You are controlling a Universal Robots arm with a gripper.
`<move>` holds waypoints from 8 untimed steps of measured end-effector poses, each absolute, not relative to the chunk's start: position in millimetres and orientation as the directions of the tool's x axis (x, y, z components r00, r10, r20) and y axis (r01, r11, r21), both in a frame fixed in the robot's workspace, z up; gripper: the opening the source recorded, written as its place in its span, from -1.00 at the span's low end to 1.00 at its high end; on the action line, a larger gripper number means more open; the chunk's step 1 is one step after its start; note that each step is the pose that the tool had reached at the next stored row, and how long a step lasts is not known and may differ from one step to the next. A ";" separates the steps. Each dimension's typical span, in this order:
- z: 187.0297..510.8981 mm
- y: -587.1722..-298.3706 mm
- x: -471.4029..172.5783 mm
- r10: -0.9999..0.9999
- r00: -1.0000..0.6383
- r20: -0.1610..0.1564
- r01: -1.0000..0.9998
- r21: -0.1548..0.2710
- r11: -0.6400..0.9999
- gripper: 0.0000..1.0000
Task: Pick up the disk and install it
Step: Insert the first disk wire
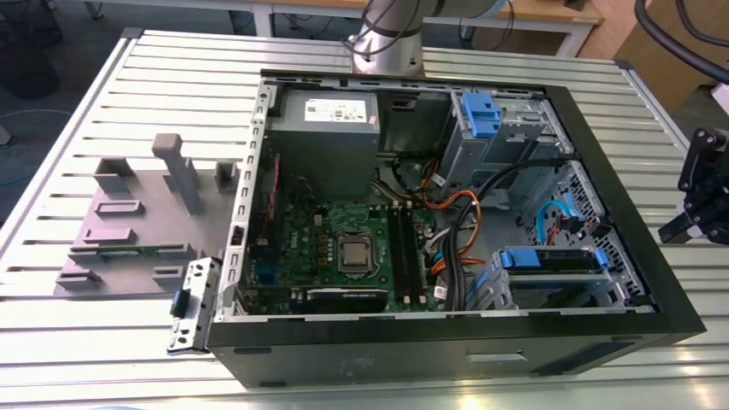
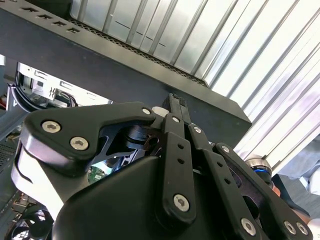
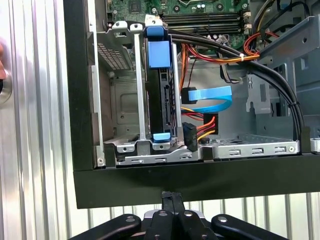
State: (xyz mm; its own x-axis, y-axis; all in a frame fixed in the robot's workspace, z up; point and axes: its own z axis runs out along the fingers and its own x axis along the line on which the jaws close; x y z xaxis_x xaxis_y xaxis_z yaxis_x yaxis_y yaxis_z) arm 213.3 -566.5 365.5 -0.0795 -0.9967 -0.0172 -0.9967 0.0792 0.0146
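Claw [image 3: 172,196] pinched together outside black computer case [image 1: 456,359] on slatted metal table [image 1: 171,77]

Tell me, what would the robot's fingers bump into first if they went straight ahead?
Most likely the black side wall of the computer case, which sits right in front of the gripper in the first wrist view. The drive cage lies behind that wall. Depth is unclear, so the gripper might just pass over the rim.

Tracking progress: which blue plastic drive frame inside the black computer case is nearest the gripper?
The blue-framed disk in the cage just across the black case wall from the gripper; the other blue frame sits near the grey power supply.
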 end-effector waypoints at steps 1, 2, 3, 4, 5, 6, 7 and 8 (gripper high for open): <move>365.5 -566.5 213.9 -0.997 -0.079 -0.017 -0.997 0.015 0.079 -0.79; 365.5 -566.5 214.5 -0.997 -0.080 -0.017 -0.997 0.015 0.079 -0.79; 365.5 -566.5 215.2 -0.997 -0.080 -0.017 -0.997 0.015 0.079 -0.79; 365.5 -566.5 215.8 -0.997 -0.080 -0.017 -0.997 0.015 0.079 -0.79; 365.5 -566.5 216.5 -0.997 -0.080 -0.017 -0.997 0.015 0.079 -0.79; 365.5 -566.5 217.2 -0.997 -0.080 -0.017 -0.997 0.015 0.079 -0.79; 365.5 -566.5 217.8 -0.997 -0.080 -0.017 -0.997 0.015 0.079 -0.79; 365.5 -566.5 218.4 -0.997 -0.080 -0.017 -0.997 0.015 0.079 -0.79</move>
